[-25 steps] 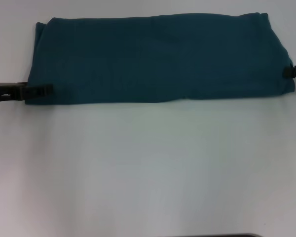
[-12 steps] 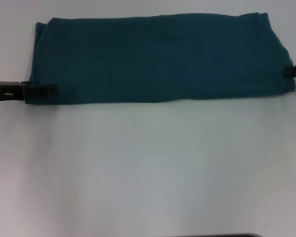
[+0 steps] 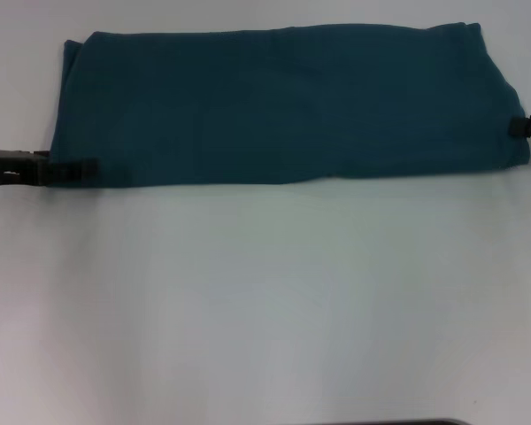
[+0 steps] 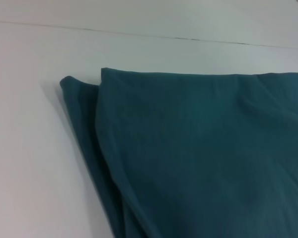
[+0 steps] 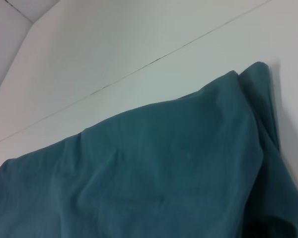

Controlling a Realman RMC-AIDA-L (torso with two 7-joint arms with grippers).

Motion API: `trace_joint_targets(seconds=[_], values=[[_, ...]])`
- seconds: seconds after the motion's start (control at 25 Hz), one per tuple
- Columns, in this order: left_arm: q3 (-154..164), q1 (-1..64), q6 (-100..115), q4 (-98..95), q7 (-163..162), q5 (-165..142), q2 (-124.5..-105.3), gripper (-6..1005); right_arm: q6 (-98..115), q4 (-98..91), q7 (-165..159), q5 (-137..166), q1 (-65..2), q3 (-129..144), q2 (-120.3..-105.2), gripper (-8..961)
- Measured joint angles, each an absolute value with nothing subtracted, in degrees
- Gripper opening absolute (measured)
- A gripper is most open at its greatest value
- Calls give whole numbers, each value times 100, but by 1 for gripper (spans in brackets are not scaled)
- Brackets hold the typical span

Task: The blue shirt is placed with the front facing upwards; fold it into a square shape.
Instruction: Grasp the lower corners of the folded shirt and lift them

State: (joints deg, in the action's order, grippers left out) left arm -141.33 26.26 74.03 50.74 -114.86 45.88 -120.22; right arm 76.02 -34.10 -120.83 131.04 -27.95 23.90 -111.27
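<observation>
Head view first: the blue shirt is lying across the far part of the white table as a long, wide band, no lettering showing, its near edge running straight from side to side. The left gripper is reaching in low from the left edge, its dark fingers lying over the shirt's near-left corner; the right gripper is sitting at the shirt's right end, just touching the cloth there. Placing one claw at each short end probably means that the robot is preparing to bring the ends together, so the band becomes a square. Whether either claw is pinching the fabric or merely resting against it, I cannot tell; the fingers are too small and dark to read.

Left wrist view: the shirt's corner is filling most of the picture, with at least two layers showing at the folded edge, one peeking out beside the other. No fingers are appearing.

Right wrist view: the shirt's other end is lying rumpled on the table, a doubled edge curling along one side. Again no fingers are showing.
</observation>
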Motion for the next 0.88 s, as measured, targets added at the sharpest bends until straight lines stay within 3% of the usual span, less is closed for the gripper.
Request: trace_joint_targets(seconds=[0.56,0.76,0.88], values=[[-14119,2617,7115,5106,-11522,4566,-12027,862,7604,-3410,-12077,13098,-2795,2382,-11127,10],[-14125,2607,7064,5101,-11527,4458,-12042,650,7630,-3410,-12070,13095,-2788,2382,-11133,10],[-14133,2611,7040,5098,-11530,4413,-12065,445,7646,-3411,-12068,13074,-2777,2382,-11135,10]])
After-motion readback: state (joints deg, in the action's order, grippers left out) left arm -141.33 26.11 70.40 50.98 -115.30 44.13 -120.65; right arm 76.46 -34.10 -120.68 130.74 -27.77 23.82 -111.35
